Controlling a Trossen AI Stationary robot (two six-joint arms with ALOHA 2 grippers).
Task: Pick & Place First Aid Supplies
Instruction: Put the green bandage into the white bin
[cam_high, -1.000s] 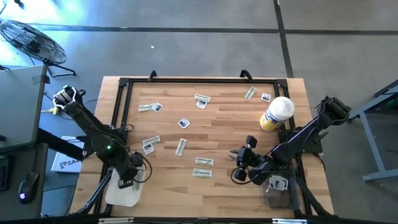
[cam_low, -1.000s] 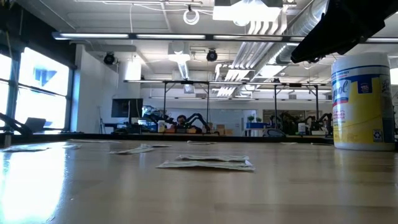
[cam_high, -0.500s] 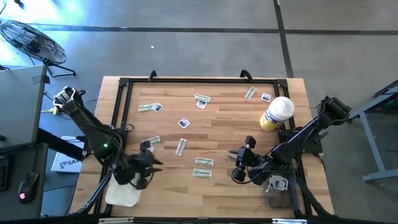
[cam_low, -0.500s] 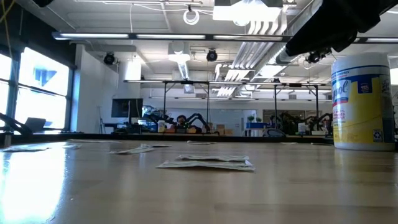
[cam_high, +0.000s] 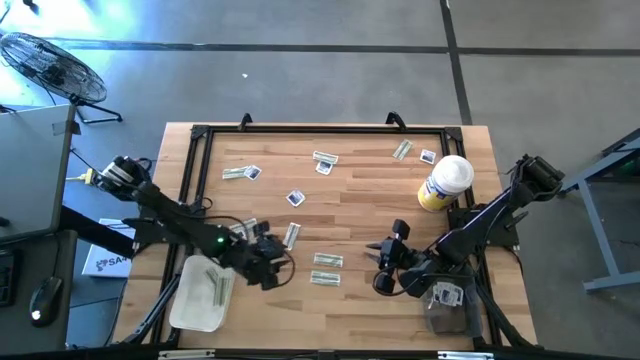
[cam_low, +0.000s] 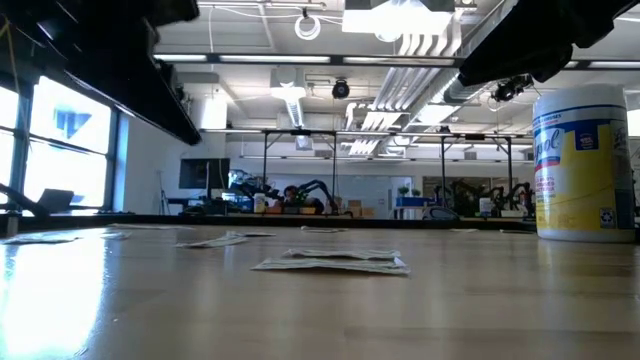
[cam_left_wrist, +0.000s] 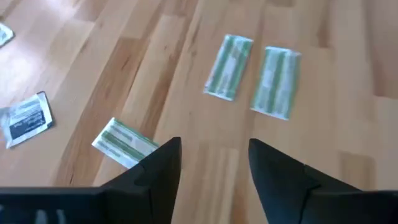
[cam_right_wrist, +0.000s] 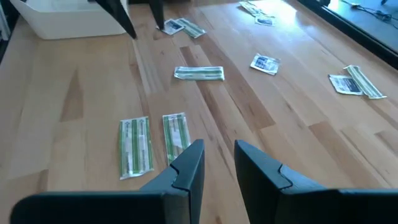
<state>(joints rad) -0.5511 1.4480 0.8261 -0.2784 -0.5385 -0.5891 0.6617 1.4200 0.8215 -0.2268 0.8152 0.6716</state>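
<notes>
Wooden desk (cam_high: 350, 200) inside a black frame, seen from above, with first-aid packets scattered across it. A white tray (cam_high: 195, 300) at the left front corner holds two strips, and a clear bin at the right front holds some square packets; the rest of the packets lie loose on the wood. Left hand (cam_high: 272, 268) is over the desk just right of the tray, fingers spread and empty, as its wrist view confirms. Ahead of it lie two parallel strips (cam_left_wrist: 252, 73); a third strip (cam_left_wrist: 123, 143) and a white square (cam_left_wrist: 26, 118) lie just beside its fingers. Right hand (cam_high: 385, 268) waits near the right front of the desk, fingers part open, holding nothing. A yellow bottle (cam_high: 445, 182) stands at the right and is not part of the load.

Step in hand, as judged: reach for the next packet, the tray already holding two. The next move calls for lowering the spread fingers squarely over a single flat strip, probably the nearest, and pinching it off the wood without taking its neighbour.
</notes>
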